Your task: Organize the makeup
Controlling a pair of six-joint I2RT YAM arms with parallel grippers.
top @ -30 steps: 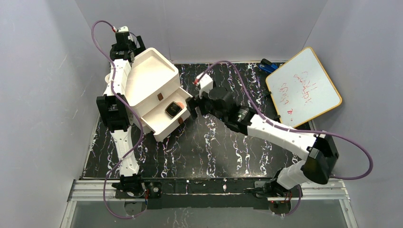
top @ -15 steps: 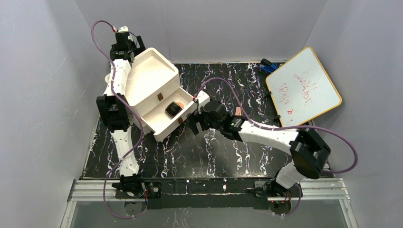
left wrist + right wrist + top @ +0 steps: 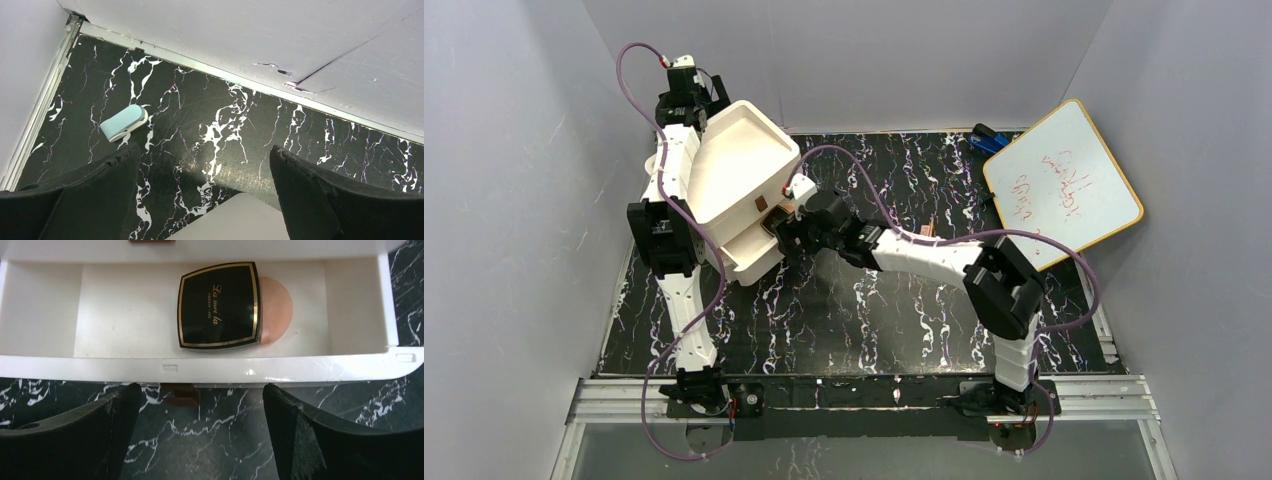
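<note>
Right gripper (image 3: 199, 405), jaws spread astride the drawer handle (image 3: 182, 396), presumably to shut the drawer (image 3: 45, 315) over the black compact (image 3: 219, 305); left gripper (image 3: 205, 150), far left, spread and empty.

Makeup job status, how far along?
Done: dark square compact and a pink disc lie in the open drawer. In hand: nothing; right gripper open at the brown handle, left gripper open. To do: shut the drawer; other makeup not in view.

white drawer box (image 3: 734, 178) at left, whiteboard (image 3: 1064, 185) at right, perhaps a blue clip (image 3: 986, 138) beside it.
</note>
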